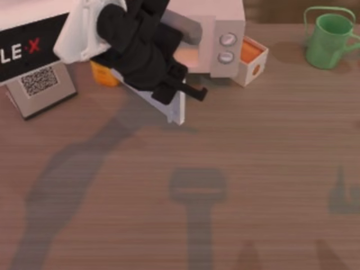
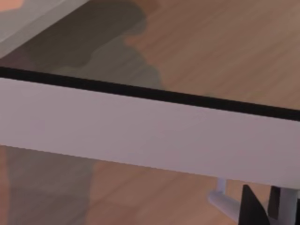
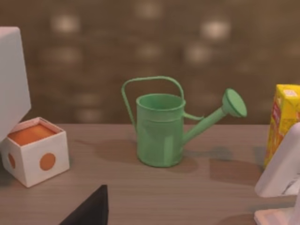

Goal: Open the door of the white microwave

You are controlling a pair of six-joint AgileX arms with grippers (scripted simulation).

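While door (image 1: 169, 107) stands swung open, white microwave (image 1: 211, 42) cavity bare; left gripper (image 1: 188, 90) jaws grasping door.

Wooden table (image 1: 270, 169) carries white microwave (image 1: 228, 22), green watering can (image 1: 329, 39).

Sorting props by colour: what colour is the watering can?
Green, all over. The watering can shows best in the right wrist view.

You've got the white microwave (image 1: 216, 39) at the worktop's back, left of centre, two round silver knobs on its right panel. Its door (image 1: 169, 104) is swung out toward the front, standing open, cavity exposed and lit orange.
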